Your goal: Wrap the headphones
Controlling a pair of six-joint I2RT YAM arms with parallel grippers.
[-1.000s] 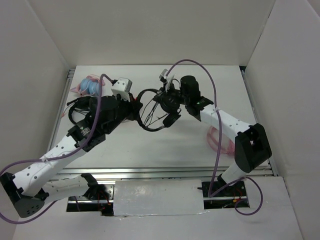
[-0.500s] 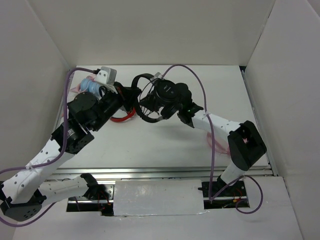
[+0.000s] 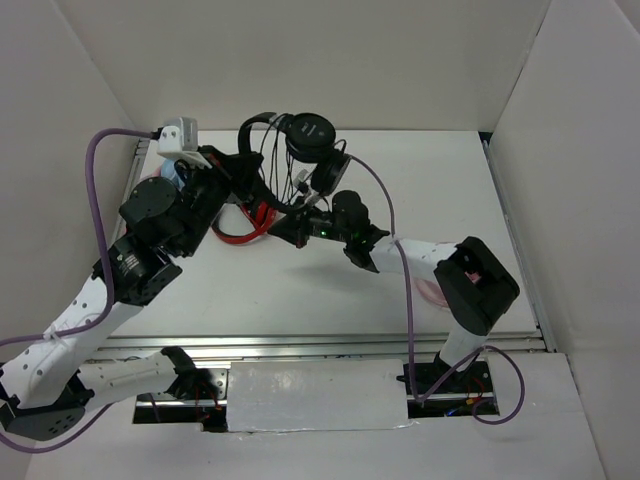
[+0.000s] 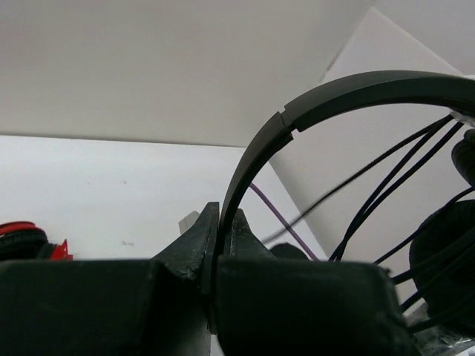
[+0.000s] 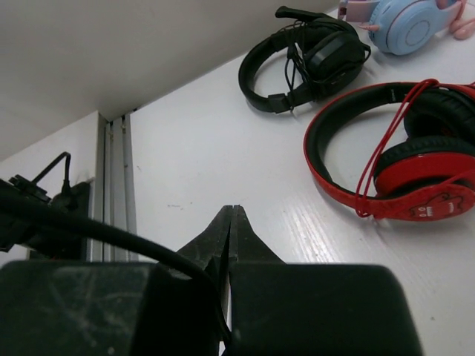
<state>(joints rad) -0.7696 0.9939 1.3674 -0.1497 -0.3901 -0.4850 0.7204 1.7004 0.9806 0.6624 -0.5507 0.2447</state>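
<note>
Left gripper [image 4: 220, 222]: clamped on the headband of the headphones [image 4: 334, 93], which arches up and right from its tips.
Right gripper [image 5: 231, 222]: jaws pressed together; cable grip unclear.
Room: red-and-black headphones [image 5: 386, 163] ahead-right of right gripper.

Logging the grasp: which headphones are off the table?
The thin all-black headphones, headband pinched in the left gripper; the red pair, the bulky black headset and the blue pair lie on the table.

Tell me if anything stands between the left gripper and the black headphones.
Nothing visible does. The left gripper is shut directly on the headphones, pinching their thin headband with no other object in between.
</note>
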